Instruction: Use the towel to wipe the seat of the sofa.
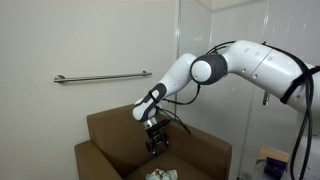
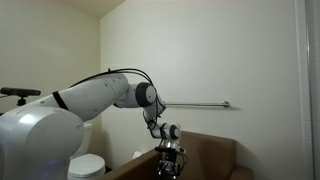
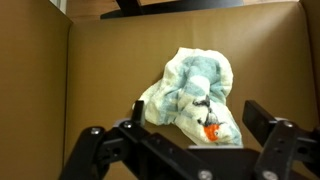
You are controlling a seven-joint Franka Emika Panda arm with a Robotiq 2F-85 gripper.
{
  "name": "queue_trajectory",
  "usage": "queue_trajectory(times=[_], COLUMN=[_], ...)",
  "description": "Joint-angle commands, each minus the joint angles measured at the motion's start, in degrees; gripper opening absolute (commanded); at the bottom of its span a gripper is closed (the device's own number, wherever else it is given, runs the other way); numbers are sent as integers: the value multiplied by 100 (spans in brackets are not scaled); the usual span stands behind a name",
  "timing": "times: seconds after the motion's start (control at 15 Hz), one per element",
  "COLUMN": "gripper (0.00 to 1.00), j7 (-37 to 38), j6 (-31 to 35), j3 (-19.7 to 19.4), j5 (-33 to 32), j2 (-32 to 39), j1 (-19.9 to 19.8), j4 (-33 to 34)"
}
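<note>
A crumpled white and pale blue towel (image 3: 195, 92) with a small orange and black print lies on the brown sofa seat (image 3: 105, 75). A bit of it shows at the bottom edge of an exterior view (image 1: 160, 175). My gripper (image 3: 190, 128) hangs above the seat with its fingers spread wide on either side of the towel's near end, holding nothing. In both exterior views the gripper (image 1: 156, 143) (image 2: 169, 165) points down over the sofa, a little above the cushion.
The brown sofa (image 1: 105, 130) has a backrest and raised arms around the seat. A metal grab bar (image 1: 100, 77) is fixed to the white wall behind it. A white toilet (image 2: 85, 165) stands beside the sofa. Boxes (image 1: 272, 160) sit at the side.
</note>
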Motion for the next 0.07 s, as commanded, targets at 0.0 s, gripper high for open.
queue_trajectory(times=[0.0], gripper=[100], j7=[4], j6=[-20], j3=[11], j5=[-9], j2=[21], j1=[-9], j4=[36])
